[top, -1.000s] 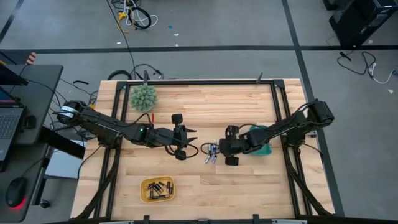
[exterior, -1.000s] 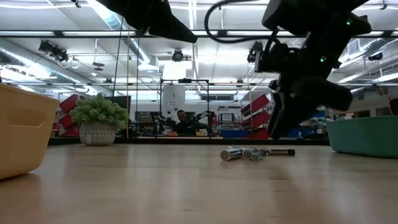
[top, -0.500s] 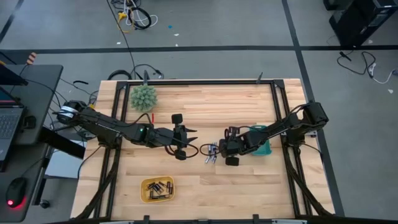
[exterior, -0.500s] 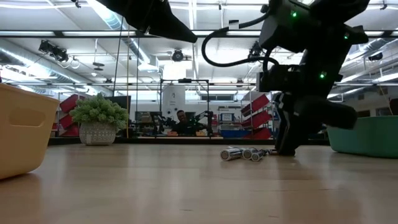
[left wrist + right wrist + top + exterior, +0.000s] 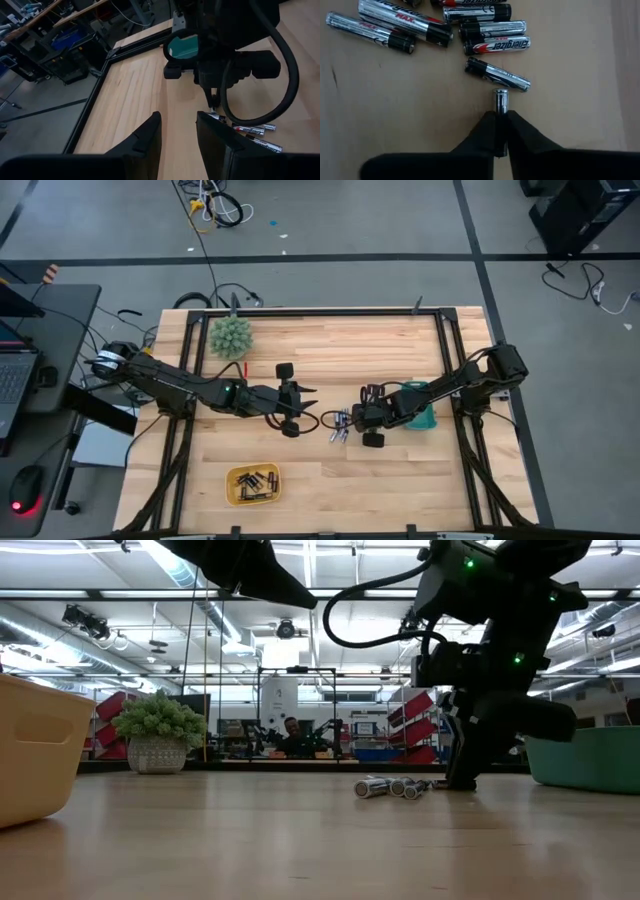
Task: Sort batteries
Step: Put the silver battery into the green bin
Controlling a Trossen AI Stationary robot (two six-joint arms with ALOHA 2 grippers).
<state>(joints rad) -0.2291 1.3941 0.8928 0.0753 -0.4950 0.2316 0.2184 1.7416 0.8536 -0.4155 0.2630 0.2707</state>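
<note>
Right gripper dropped to the battery pile, fingers now pinching one silver AAA battery end-on, long axis in line with the fingers. Left gripper well above the table, left of pile, fingers spread, empty.

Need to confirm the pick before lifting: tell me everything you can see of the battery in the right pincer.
The battery is a slim silvery cylinder with a shiny metal-looking case. It is pinched lengthwise between the two dark fingers of the right pincer, its rounded end poking out beyond the tips. It sits low over the wooden table, next to the loose pile of batteries. Its tip comes close to one of them; contact is unclear.
</note>
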